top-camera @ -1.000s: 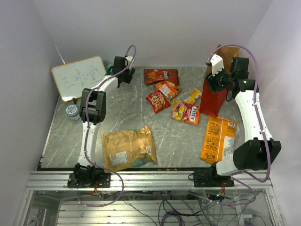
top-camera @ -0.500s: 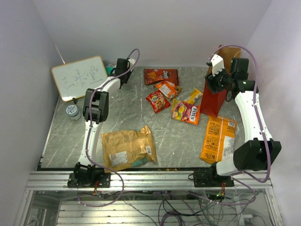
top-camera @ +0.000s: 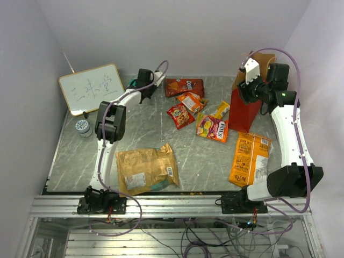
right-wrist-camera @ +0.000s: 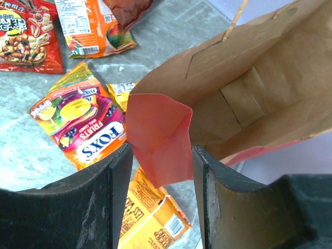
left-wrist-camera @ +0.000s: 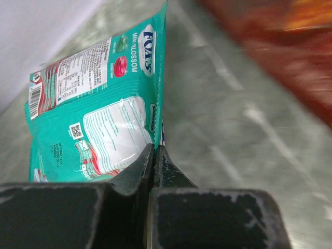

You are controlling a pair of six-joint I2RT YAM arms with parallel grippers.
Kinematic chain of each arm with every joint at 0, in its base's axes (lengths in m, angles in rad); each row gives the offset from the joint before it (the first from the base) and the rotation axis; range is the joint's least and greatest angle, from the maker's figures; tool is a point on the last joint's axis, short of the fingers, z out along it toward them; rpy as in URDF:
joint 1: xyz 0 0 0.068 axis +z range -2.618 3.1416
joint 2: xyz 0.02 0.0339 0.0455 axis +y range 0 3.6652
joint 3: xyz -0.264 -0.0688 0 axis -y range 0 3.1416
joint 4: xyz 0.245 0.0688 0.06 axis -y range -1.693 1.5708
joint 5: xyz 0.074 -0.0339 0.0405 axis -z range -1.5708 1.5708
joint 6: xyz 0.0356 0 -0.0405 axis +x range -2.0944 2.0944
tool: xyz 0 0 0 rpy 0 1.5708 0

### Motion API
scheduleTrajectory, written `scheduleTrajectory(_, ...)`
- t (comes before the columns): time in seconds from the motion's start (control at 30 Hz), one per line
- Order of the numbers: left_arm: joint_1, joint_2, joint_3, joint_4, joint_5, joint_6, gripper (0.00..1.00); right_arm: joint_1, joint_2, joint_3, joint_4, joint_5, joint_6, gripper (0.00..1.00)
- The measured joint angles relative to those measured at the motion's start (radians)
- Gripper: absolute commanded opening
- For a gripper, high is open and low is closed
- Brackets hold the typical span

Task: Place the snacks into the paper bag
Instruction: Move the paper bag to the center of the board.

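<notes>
My left gripper (left-wrist-camera: pixel 156 150) is shut on the edge of a teal Fox's packet (left-wrist-camera: pixel 104 104), which hangs over the table at the back left (top-camera: pixel 132 82). My right gripper (right-wrist-camera: pixel 161 155) is part open and holds nothing; a folded red corner of the paper bag (right-wrist-camera: pixel 259 78) shows beyond and between its fingers. The bag (top-camera: pixel 244 113) stands at the back right, its brown inside open upward. On the table lie a dark red chip bag (top-camera: pixel 184 86), a small orange pack (top-camera: pixel 191 101), a red pack (top-camera: pixel 180 115), a Fox's Fruits pack (top-camera: pixel 213 129) and a yellow pack (top-camera: pixel 222 109).
A large orange bag (top-camera: pixel 250 158) lies at the front right and a tan-gold bag (top-camera: pixel 146 169) at the front left. A white writing board (top-camera: pixel 90 88) leans at the back left, with a small round tin (top-camera: pixel 82 126) beside it. Walls close in on three sides.
My left gripper has shut on the teal packet and moved right with it, away from the board. My right gripper has risen slightly at the bag's rim.
</notes>
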Motion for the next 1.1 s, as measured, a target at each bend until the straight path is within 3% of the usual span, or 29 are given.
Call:
scheduleTrajectory(0.4, -0.242, -0.133, -0.151, -0.096, 0.160, -0.060, 0.07, 0.000, -0.003, 0.003, -0.032, 0.008, -0.002, 0.45)
scheduleTrajectory(0.6, -0.306, -0.144, -0.158, -0.107, 0.171, -0.087, 0.36, 0.000, -0.003, 0.003, -0.055, 0.060, -0.012, 0.55)
scheduleTrajectory(0.8, -0.305, -0.166, -0.154, -0.121, 0.151, -0.098, 0.55, 0.000, -0.003, 0.027, -0.081, 0.111, -0.018, 0.64)
scheduleTrajectory(0.97, -0.301, -0.282, -0.161, -0.143, 0.119, -0.099, 0.65, 0.000, -0.003, 0.074, -0.054, 0.113, 0.055, 0.61)
scheduleTrajectory(1.1, -0.300, -0.425, -0.190, -0.137, 0.093, -0.098, 0.68, 0.000, 0.034, 0.125, -0.003, 0.131, 0.150, 0.57)
